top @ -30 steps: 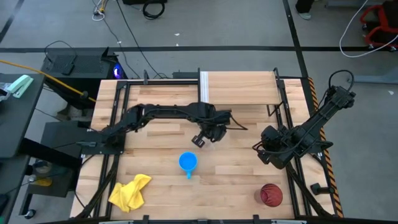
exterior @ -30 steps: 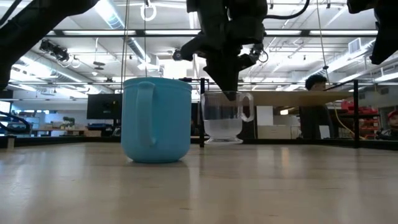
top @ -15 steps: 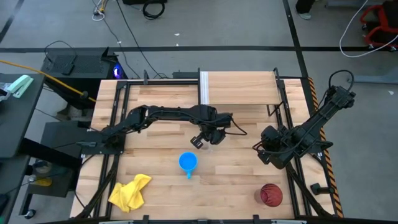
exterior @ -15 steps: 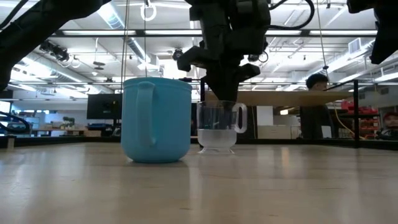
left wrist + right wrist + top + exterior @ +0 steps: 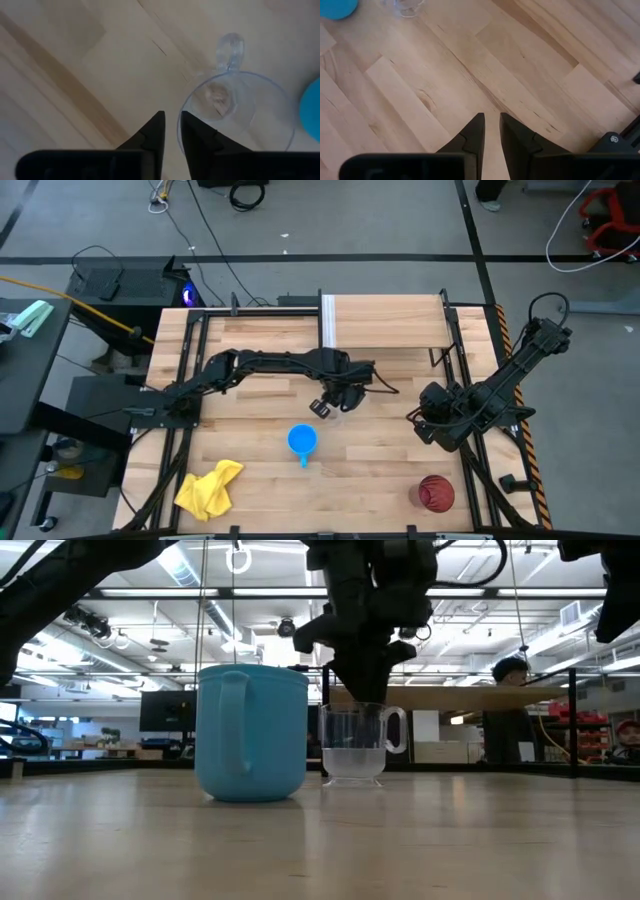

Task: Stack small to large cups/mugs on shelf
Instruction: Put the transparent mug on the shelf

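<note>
Fingers of the left gripper (image 5: 170,131) were opening around the rim of the clear cup (image 5: 355,743), 1 inside and 1 outside. The cup stood straight beneath the gripper with its base on the table (image 5: 260,480); a second before it had sat a touch higher in the low view and nearer the shelf (image 5: 385,320), so the arm had carried it toward the blue mug (image 5: 302,441), which stood just beside the gripper on the near side. That suggests leaving it beside the mug came next. The left arm stretched across the table's middle, wrist pointing down. Far to its right, the right gripper (image 5: 490,131) waited higher up, fingers almost together, empty. The red tumbler (image 5: 436,493) stood on the near side of it.
</note>
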Action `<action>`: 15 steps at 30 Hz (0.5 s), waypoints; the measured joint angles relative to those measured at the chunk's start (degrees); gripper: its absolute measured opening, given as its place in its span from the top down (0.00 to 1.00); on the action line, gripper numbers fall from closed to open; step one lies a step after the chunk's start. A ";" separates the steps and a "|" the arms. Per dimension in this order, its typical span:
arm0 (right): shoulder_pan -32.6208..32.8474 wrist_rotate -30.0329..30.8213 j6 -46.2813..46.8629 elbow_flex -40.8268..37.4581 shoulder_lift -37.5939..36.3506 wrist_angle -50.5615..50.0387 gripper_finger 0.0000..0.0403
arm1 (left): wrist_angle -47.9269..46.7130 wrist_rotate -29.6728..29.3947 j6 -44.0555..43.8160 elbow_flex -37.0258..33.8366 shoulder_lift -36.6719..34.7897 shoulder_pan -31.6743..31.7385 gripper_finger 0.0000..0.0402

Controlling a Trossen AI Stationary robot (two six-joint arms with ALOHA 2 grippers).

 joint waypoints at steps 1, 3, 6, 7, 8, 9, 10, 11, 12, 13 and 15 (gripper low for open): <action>0.01 0.01 -0.01 0.00 0.00 -0.01 0.84 | -0.03 -0.02 -0.03 0.48 0.00 0.00 0.80; 0.01 0.00 -0.01 0.00 0.00 -0.02 0.84 | -0.14 -0.39 -1.01 1.96 0.00 0.00 0.78; 0.00 -0.01 -0.01 0.00 0.00 0.00 0.84 | -0.02 -1.02 -4.36 4.91 0.00 0.05 0.74; 0.01 0.00 -0.02 0.00 0.00 0.00 0.84 | -0.44 -1.82 -6.05 6.02 0.00 0.07 0.73; 0.02 0.00 -0.03 0.00 0.00 0.00 0.84 | -1.18 -3.01 -8.19 7.22 0.00 0.09 0.72; 0.02 -0.01 -0.03 0.00 0.00 0.00 0.84 | -1.74 -4.89 -11.05 8.27 0.00 0.11 0.71; 0.01 -0.01 -0.06 0.00 0.00 0.00 0.84 | -2.52 -7.50 -14.50 9.30 0.00 0.11 0.70; 0.00 -0.01 -0.06 0.00 0.00 0.00 0.84 | -3.33 -10.50 -18.64 9.30 -0.39 0.13 0.69; 0.02 0.00 -0.06 0.00 0.00 0.00 0.84 | -4.54 -13.83 -23.56 8.55 -1.22 0.13 0.68; 0.01 -0.01 -0.04 0.00 0.00 0.01 0.84 | -7.52 -16.99 -29.48 8.46 -1.64 0.16 0.68; 0.00 0.00 -0.06 0.00 0.00 0.05 0.84 | -14.85 -19.47 -43.07 9.16 -2.31 0.50 0.67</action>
